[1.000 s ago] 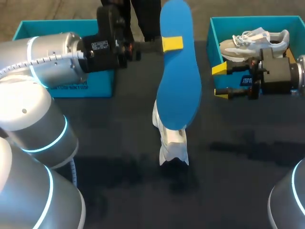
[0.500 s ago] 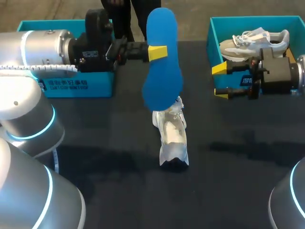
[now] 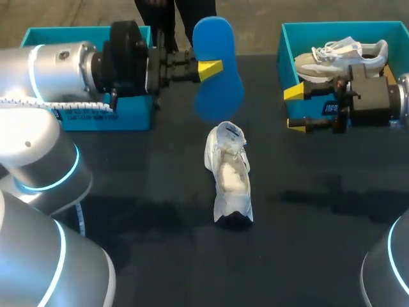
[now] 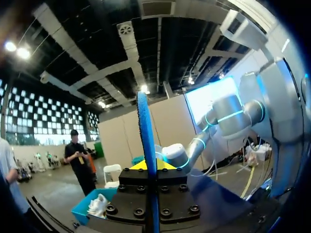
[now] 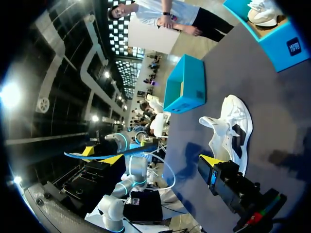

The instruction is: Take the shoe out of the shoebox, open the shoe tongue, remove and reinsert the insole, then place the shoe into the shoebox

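- Left gripper (image 3: 208, 67): fingers clamped on the blue insole (image 3: 220, 96). The left wrist view shows the insole edge-on between the two fingers.
- The insole hangs clear in the air, behind the shoe (image 3: 229, 182) and slightly to its left, not touching it.
- The shoe lies on the table (image 3: 160, 192) with its opening upward and the tongue pulled back.
- Right gripper (image 3: 295, 109): fingers wide apart, nothing held, well to the right of the shoe, in front of the shoebox (image 3: 282, 57).
- Judgement: the insole is out and reinsertion is still to come.
- Recommended for reinsertion: line the insole up with the shoe's length, enter the opening toe end first at a shallow angle, then press the heel flat.
- Recommended: have the right gripper steady the shoe, as an unbraced shoe may slide or tip.
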Tool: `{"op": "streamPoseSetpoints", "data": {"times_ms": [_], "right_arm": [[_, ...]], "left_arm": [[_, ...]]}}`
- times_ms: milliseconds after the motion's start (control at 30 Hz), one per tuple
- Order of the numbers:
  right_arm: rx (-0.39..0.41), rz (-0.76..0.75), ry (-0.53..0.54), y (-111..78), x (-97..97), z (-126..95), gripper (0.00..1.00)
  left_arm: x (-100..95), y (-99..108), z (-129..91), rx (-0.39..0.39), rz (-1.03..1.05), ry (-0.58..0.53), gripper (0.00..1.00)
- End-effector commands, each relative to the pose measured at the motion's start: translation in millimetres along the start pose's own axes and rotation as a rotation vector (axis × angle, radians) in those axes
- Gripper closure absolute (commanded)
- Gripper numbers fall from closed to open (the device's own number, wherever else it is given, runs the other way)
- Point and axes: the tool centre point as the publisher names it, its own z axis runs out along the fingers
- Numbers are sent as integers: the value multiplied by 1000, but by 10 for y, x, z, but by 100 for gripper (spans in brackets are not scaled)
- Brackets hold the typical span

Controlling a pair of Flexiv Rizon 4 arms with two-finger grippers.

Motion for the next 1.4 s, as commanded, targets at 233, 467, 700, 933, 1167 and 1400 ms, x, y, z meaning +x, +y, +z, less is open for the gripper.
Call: {"op": "streamPoseSetpoints", "data": {"times_ms": [233, 467, 700, 933, 1167, 1400], "right_arm": [[0, 1, -2, 6, 0, 15, 0], [0, 1, -2, 6, 0, 15, 0], [0, 1, -2, 6, 0, 15, 0], [0, 1, -2, 6, 0, 15, 0], [0, 1, -2, 6, 0, 15, 0], [0, 1, -2, 6, 0, 15, 0]], "left_arm": [[55, 223, -12, 77, 304, 12, 100], [-40, 438, -22, 122, 667, 44, 100], [-107, 549, -37, 61, 926, 81, 100], [-117, 657, -43, 33, 1037, 45, 100], [-117, 657, -43, 33, 1037, 45, 100], [-102, 702, -46, 36, 1084, 69, 100]]}}
